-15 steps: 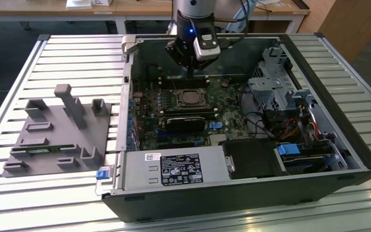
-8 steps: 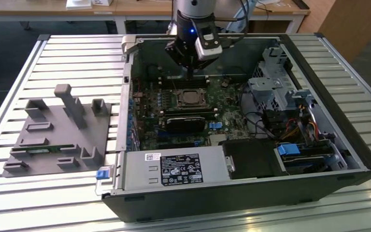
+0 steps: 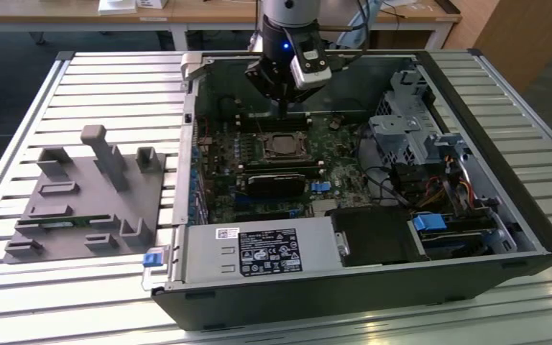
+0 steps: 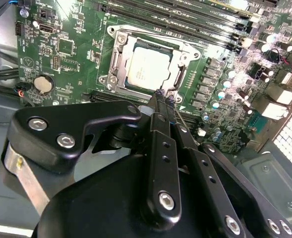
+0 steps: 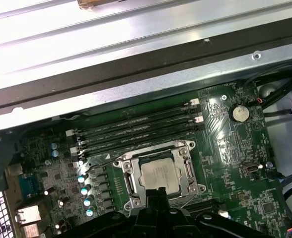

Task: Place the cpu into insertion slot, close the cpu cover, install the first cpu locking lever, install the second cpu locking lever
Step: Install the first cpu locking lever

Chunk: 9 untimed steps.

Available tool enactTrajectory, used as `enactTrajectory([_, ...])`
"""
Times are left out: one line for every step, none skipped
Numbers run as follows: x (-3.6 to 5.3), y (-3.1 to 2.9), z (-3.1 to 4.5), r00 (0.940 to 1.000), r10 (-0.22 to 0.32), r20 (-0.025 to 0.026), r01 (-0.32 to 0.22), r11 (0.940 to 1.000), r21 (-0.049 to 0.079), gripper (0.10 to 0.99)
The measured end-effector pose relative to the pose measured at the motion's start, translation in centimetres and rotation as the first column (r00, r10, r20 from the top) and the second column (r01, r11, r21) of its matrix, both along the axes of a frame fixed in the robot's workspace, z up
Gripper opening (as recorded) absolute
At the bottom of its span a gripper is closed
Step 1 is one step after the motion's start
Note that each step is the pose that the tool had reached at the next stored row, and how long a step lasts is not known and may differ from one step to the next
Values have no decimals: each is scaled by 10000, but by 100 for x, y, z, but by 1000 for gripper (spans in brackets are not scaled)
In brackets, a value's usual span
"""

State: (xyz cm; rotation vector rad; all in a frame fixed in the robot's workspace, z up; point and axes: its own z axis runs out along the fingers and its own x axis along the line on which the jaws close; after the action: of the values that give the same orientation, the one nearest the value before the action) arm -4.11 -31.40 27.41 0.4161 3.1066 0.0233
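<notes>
In the slot (image 4: 106,79) of the green board (image 4: 61,54) the cpu (image 4: 148,69) lies flat, a dull silver-grey square. It is framed by the thin, shiny metal cover (image 5: 129,181), which lies down over its edges. The black, bolted gripper (image 4: 160,95) hangs at one corner of the slot, just beside the rim and off the cpu's face, its slim fingers pressed tip to tip; whether they touch the rim I cannot tell.
</notes>
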Motion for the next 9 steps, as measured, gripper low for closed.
enactTrajectory([-1, 0, 0, 10000, 14, 0, -14, 10000, 0, 106])
enactTrajectory([-3, 0, 0, 10000, 24, 0, -24, 10000, 0, 106])
enactTrajectory([-4, 0, 0, 10000, 34, 0, -34, 10000, 0, 106])
enactTrajectory([-5, 0, 0, 10000, 45, 0, -45, 10000, 0, 106])
enactTrajectory([-6, 0, 0, 10000, 54, 0, -54, 10000, 0, 106])
enactTrajectory([-7, 0, 0, 10000, 64, 0, -64, 10000, 0, 106])
enactTrajectory([-8, 0, 0, 10000, 74, 0, -74, 10000, 0, 106])
enactTrajectory([-8, 0, 0, 10000, 86, 0, -86, 10000, 0, 106])
enactTrajectory([-9, 0, 0, 10000, 97, 0, -97, 10000, 0, 106])
